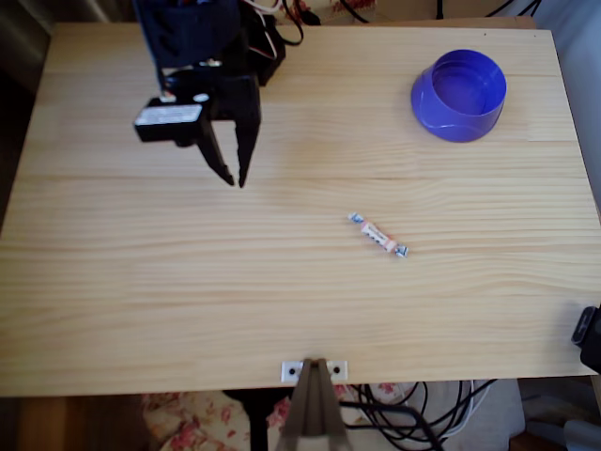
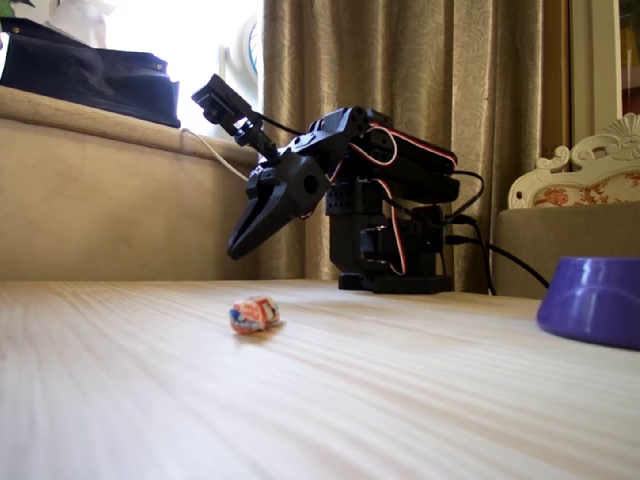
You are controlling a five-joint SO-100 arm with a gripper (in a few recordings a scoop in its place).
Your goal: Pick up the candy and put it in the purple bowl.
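Black two-finger gripper [image 1: 235, 178] hovers, jaws slightly apart — small pink-orange wrapped candy [image 1: 378, 235] waits at its four o'clock, round blue-purple plastic bowl [image 1: 459, 95] beyond.

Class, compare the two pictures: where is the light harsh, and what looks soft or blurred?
Fixed view: the window behind the arm is blown out white, leaving the gripper a dark silhouette; the near table and candy look soft. Overhead view: even daylight, candy fairly sharp, bowl rim slightly hazy.
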